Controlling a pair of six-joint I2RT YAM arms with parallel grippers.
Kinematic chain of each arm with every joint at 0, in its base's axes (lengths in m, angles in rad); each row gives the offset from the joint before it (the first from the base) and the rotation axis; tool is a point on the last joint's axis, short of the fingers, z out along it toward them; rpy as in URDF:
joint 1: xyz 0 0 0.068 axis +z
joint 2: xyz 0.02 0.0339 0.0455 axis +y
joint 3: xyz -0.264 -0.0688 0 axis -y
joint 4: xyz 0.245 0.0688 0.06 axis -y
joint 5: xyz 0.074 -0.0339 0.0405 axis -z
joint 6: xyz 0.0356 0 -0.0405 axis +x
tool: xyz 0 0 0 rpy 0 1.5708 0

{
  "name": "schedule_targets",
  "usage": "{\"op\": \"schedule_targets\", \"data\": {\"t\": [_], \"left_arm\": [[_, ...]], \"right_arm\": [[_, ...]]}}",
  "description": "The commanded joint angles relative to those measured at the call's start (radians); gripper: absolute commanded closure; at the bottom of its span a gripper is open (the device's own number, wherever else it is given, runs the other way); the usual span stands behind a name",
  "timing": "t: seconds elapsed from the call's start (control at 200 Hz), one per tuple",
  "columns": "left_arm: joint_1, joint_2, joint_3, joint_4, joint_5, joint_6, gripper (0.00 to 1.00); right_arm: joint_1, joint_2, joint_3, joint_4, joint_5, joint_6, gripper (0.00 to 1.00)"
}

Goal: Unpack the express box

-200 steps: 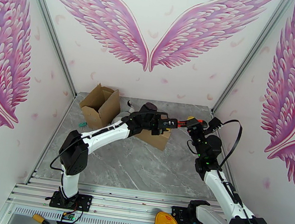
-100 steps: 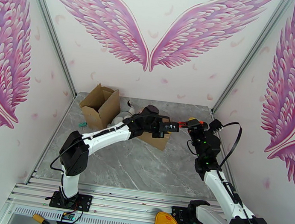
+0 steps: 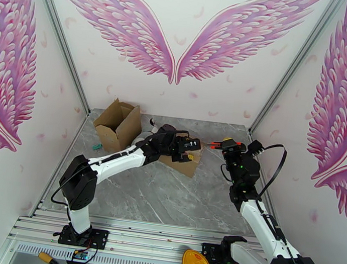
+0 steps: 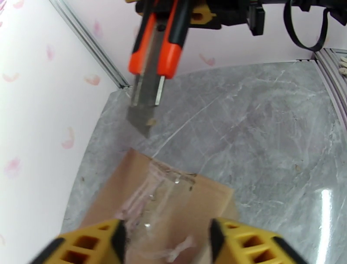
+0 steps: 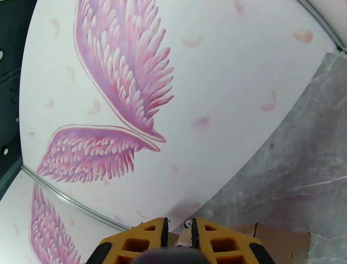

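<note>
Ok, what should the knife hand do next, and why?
Probably lower the orange-and-black utility knife until its blade meets the clear tape on the brown cardboard box: the tip hangs just short of the taped edge, not touching.

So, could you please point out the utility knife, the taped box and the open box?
utility knife point(image 4: 170, 54): left wrist view, on its orange handle.
taped box point(image 4: 173, 204): left wrist view, on its top face.
open box point(image 3: 129, 124): top external view, on its side wall.

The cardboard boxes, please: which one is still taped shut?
The flat box by the left claw, clear tape across its top; the rear-left box has its flaps open.
</note>
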Motion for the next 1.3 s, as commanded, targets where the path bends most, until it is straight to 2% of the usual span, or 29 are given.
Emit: {"op": "schedule_targets", "data": {"t": [0.0, 0.115, 0.17, 0.4, 0.74, 1.294], "left_arm": [[0.019, 0.002, 0.06, 0.011, 0.022, -0.006, 0.19], [0.028, 0.041, 0.145, -0.147, 0.038, 0.123, 0.09], [0.029, 0.052, 0.172, -0.221, 0.05, 0.191, 0.01], [0.03, 0.068, 0.17, -0.317, 0.068, 0.318, 0.01], [0.034, 0.122, 0.172, -0.343, 0.027, 0.351, 0.01], [0.038, 0.133, 0.16, -0.335, 0.03, 0.325, 0.01]], "right_arm": [[0.003, -0.012, 0.029, -0.015, 0.012, -0.014, 1.0], [-0.002, -0.028, 0.019, -0.075, 0.069, -0.045, 1.0], [-0.011, -0.022, 0.015, -0.09, 0.09, -0.046, 1.0], [-0.038, 0.09, 0.003, 0.001, 0.08, -0.019, 1.0], [-0.046, 0.257, 0.016, 0.147, 0.064, 0.028, 1.0], [-0.047, 0.332, 0.038, 0.179, 0.085, 0.032, 1.0]]}}
